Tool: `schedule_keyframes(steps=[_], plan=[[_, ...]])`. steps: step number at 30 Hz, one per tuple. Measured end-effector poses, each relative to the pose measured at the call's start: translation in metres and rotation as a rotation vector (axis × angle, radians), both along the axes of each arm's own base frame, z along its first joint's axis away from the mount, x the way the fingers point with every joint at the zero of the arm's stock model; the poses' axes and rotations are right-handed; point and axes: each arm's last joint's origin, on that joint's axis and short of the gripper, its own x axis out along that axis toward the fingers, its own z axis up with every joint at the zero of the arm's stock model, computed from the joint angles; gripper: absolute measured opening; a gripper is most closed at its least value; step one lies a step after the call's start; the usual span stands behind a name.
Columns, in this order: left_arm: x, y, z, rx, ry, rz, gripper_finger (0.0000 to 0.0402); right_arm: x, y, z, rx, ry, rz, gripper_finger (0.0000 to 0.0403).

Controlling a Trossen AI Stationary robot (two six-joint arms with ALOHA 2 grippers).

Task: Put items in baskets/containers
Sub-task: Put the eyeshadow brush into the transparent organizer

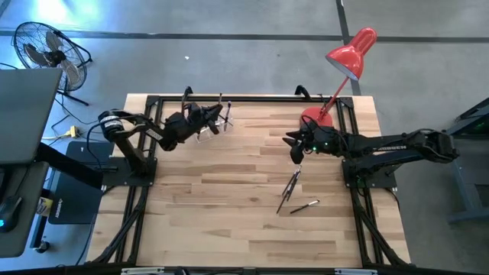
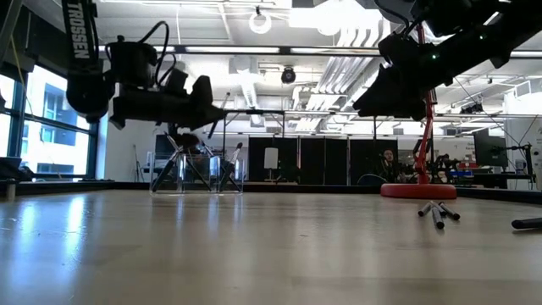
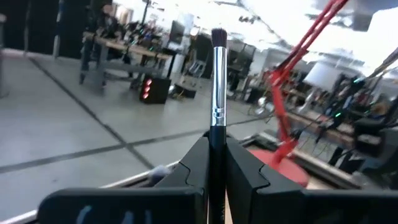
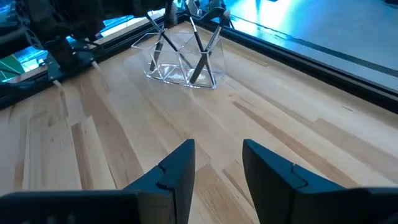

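left gripper (image 1: 208, 116) is up at the far side of the table, hanging just over the clear holder (image 1: 210, 130), and its fingers (image 3: 193, 165) are clamped tight on a makeup brush (image 3: 217, 93), bristles pointing up past the fingertips in the left wrist view. the holder sits near the far edge of the wooden table (image 1: 229, 206), and it's got several dark brushes standing tilted and crossed inside it, clear enough from the right wrist view. over on the other side, right gripper (image 1: 295, 155) hovers above the boards close to the red lamp (image 1: 348, 57) base, fingers (image 4: 177, 171) spread apart with nothing between them. below it on the table lies a small cluster of loose brushes (image 1: 291, 186), bunched together at a slant, and one more single brush (image 1: 304, 205) lies just beside them toward the near side, well apart from the holder.
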Motion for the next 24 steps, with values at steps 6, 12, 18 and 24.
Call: schedule_keyframes(steps=[6,12,18,24], plan=[[-0.0018,0.0035,-0.0015,-0.006,0.014,-0.01,0.0022,0.0,0.0,0.0,0.022,-0.011,-0.01,0.0129],[-0.0016,0.0036,-0.0036,-0.005,0.043,-0.009,0.0037,0.0,0.0,0.0,0.024,-0.012,-0.011,0.0129],[-0.0015,0.004,-0.0074,0.001,0.099,0.008,0.0052,0.0,0.0,0.0,0.043,-0.022,-0.02,0.0129],[-0.0016,0.0042,-0.0077,0.005,0.106,0.012,0.0053,0.0,-0.0001,0.0,0.043,-0.022,-0.021,0.0129]])
